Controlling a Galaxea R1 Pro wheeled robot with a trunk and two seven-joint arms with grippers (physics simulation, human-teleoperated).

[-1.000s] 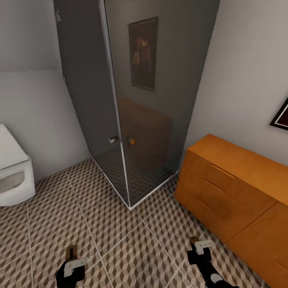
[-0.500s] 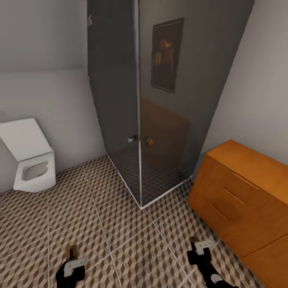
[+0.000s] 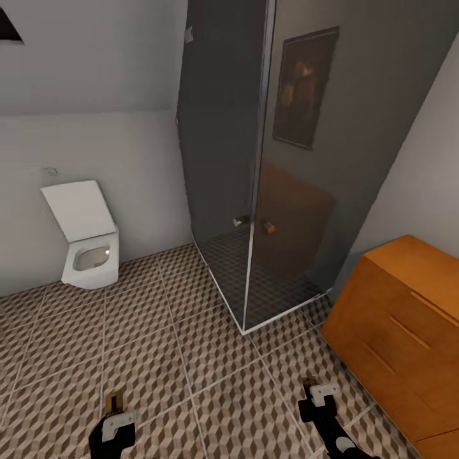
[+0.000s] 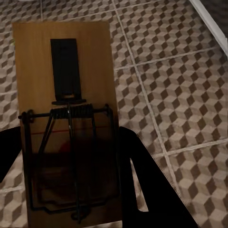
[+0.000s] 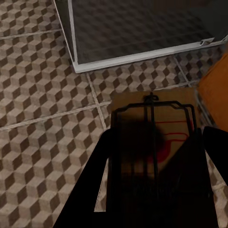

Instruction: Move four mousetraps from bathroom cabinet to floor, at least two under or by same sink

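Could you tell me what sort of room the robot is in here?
Almost certainly a bathroom: a white square toilet with its lid up stands against the wall, a glass shower enclosure fills the corner, and the floor is tiled in a brown and beige cube pattern.

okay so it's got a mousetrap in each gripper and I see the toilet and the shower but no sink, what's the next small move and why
Probably turn the base on toward the toilet side to look for the sink. Each gripper, left and right, has its jaws shut on a mousetrap above the tiled floor. Ahead stand the glass shower and the cabinet.
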